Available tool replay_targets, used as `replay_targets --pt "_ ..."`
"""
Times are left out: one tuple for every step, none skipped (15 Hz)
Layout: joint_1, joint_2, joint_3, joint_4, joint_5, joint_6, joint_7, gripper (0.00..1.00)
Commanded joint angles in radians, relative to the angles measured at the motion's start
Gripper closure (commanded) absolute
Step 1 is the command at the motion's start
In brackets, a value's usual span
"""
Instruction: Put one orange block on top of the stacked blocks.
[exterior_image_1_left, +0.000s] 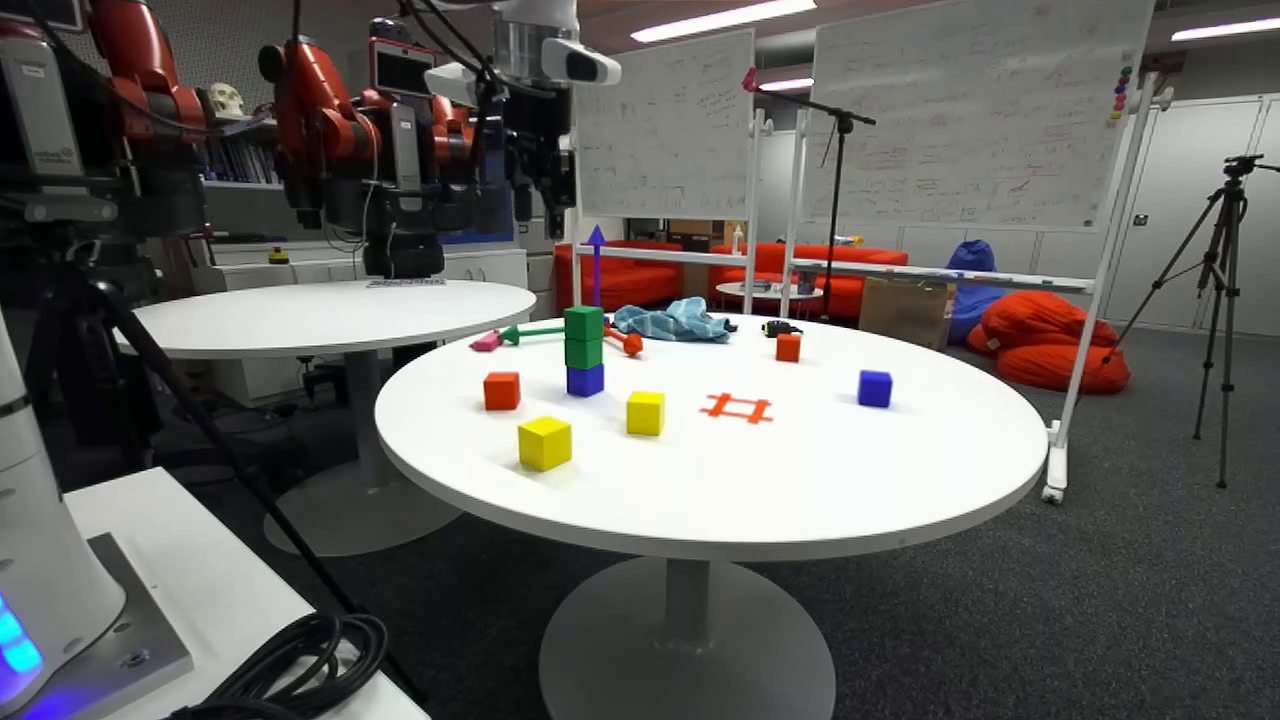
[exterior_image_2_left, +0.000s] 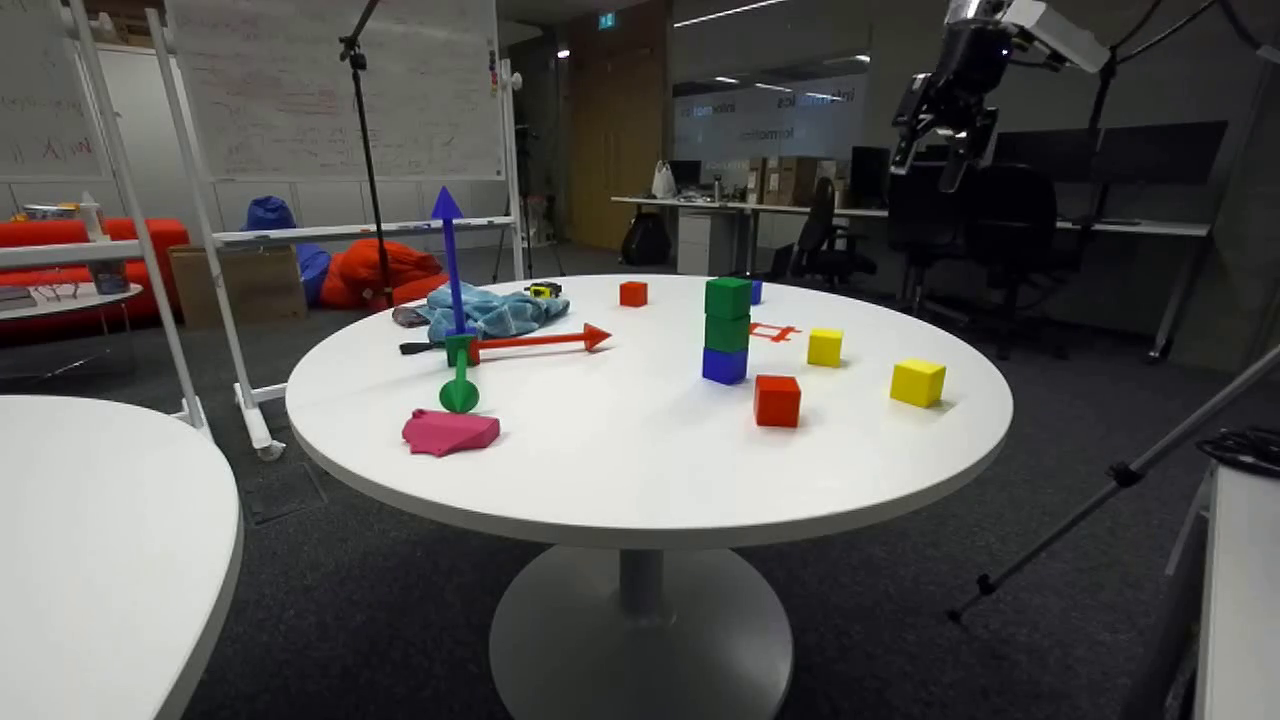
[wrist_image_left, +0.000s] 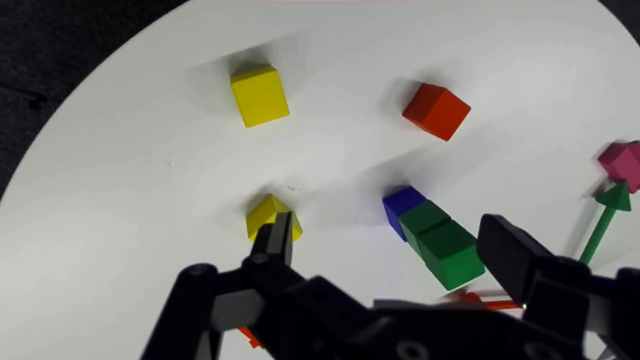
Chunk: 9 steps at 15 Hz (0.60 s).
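One orange block (exterior_image_1_left: 502, 391) stands near the tower; it also shows in an exterior view (exterior_image_2_left: 777, 401) and in the wrist view (wrist_image_left: 437, 111). A second orange block (exterior_image_1_left: 788, 347) stands farther off, also in an exterior view (exterior_image_2_left: 633, 293). The stacked blocks (exterior_image_1_left: 584, 350) are a blue cube below and two green cubes above, upright, also in an exterior view (exterior_image_2_left: 726, 331) and the wrist view (wrist_image_left: 440, 240). My gripper (wrist_image_left: 388, 220) is open and empty, high above the table in both exterior views (exterior_image_1_left: 540, 212) (exterior_image_2_left: 925, 175).
Two yellow cubes (exterior_image_1_left: 545, 444) (exterior_image_1_left: 646, 413), a flat red-orange frame (exterior_image_1_left: 737, 408) and a single blue cube (exterior_image_1_left: 875, 388) lie on the round white table (exterior_image_1_left: 700, 500). An upright arrow-axes model (exterior_image_2_left: 455, 290), a pink piece (exterior_image_2_left: 450, 432) and a blue cloth (exterior_image_2_left: 500, 312) are beyond the tower.
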Motion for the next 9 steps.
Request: replay_targets --pt "-0.035 0.123 0.007 0.073 0.036 0.000 0.003 0.00" --pt "-0.041 0.142 0.008 0.084 0.040 -0.014 0.007 0.00" --pt "-0.049 0.155 0.010 0.091 0.032 -0.022 0.004 0.00" --pt "-0.056 0.166 0.013 0.095 0.011 -0.017 0.004 0.00" --pt "-0.061 0.176 0.014 0.104 -0.010 -0.034 -0.015 0.00" --pt "-0.066 0.181 0.014 0.114 -0.034 -0.063 -0.029 0.00" --pt "-0.070 0.185 0.017 0.123 -0.068 -0.086 -0.035 0.00" --pt "-0.075 0.182 0.015 0.134 -0.099 -0.112 -0.049 0.00" --pt "-0.077 0.180 0.014 0.145 -0.118 -0.139 -0.068 0.00"
